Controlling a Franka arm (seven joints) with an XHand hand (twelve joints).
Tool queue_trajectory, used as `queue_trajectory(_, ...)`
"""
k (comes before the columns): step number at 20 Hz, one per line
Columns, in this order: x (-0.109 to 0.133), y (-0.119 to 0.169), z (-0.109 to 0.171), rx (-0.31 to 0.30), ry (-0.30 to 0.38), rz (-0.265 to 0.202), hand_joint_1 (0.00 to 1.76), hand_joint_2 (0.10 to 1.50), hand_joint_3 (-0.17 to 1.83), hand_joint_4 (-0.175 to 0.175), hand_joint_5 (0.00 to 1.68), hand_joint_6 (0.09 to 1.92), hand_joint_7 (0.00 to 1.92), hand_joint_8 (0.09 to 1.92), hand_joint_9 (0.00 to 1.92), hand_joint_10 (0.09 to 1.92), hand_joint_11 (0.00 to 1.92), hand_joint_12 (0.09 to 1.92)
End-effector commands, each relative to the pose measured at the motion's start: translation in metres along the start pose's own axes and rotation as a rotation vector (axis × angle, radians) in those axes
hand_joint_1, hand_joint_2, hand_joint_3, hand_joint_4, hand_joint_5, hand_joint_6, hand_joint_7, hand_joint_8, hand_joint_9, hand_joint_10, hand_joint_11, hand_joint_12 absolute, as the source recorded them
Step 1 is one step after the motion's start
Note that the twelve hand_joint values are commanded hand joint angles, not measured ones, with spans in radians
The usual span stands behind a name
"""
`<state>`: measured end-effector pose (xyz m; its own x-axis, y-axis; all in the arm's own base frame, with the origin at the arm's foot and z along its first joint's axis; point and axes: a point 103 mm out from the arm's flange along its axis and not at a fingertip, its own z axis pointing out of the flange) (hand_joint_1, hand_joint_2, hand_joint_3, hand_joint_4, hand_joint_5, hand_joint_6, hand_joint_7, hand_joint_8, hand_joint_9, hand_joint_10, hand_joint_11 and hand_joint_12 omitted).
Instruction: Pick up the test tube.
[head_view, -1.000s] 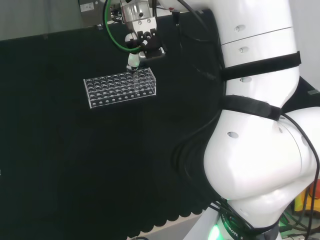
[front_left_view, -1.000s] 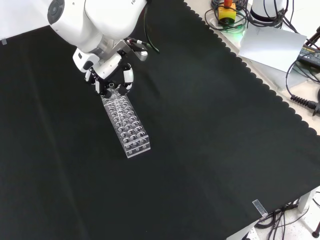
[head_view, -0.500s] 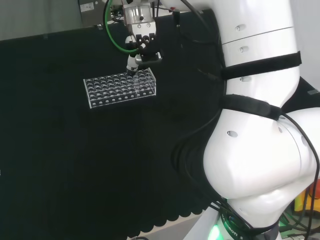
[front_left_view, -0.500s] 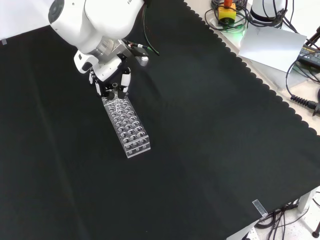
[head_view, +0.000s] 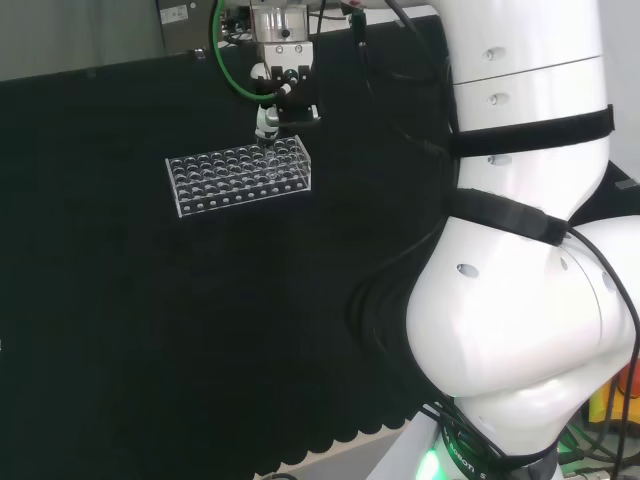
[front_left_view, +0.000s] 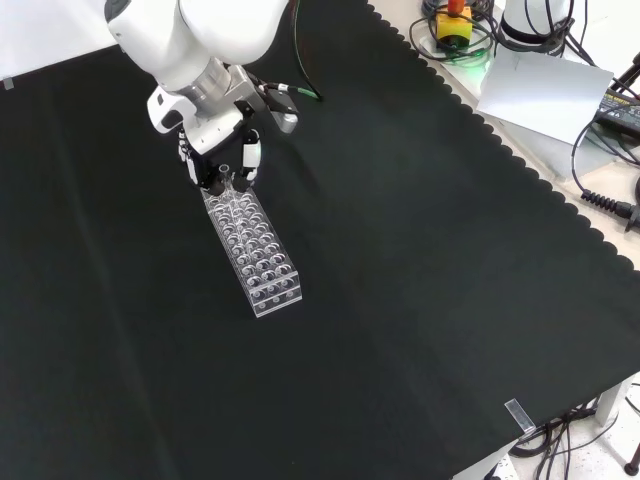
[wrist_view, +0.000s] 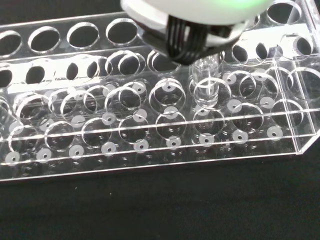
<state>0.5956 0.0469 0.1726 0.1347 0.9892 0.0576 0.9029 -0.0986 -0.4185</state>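
A clear plastic rack (head_view: 240, 175) with several rows of holes lies on the black cloth; it also shows in the front view (front_left_view: 258, 250) and close up in the wrist view (wrist_view: 125, 130). The hand (head_view: 283, 88) hangs over the rack's right end in the head view, fingers pointing down. Seen from the front, the hand (front_left_view: 222, 140) has its fingers drawn in around the top of a clear test tube (front_left_view: 224, 176). Through the wrist camera, the test tube (wrist_view: 206, 82) stands upright in a hole near the rack's end, its top under a dark fingertip (wrist_view: 192, 32).
The arm's large white links (head_view: 520, 250) stand at the right of the head view. Cables, a yellow stop button (front_left_view: 453, 22) and a grey sheet (front_left_view: 545, 90) lie beyond the cloth's scalloped edge in the front view. Black cloth surrounds the rack.
The fingers have drawn together over the rack's end and closed on the tube's top. The hand has risen a little. The rack has stayed in place.
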Motion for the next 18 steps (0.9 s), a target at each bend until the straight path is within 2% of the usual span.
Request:
queue_trajectory(1,-0.006,-0.005,-0.007,-0.017,0.032,0.018,1.42,0.66,0.64,-0.175,1.22,0.71,1.31,0.86,1.26,0.49,0.87,1.19)
queue_trajectory(6,-0.008,-0.01,-0.019,-0.029,0.062,0.023,1.42,0.63,0.69,-0.175,1.22,0.72,1.32,0.85,1.24,0.58,1.0,1.11)
queue_trajectory(18,-0.01,-0.026,-0.071,-0.063,0.122,0.018,1.43,0.62,0.71,-0.175,1.22,0.73,1.32,0.84,1.24,0.6,1.02,1.1)
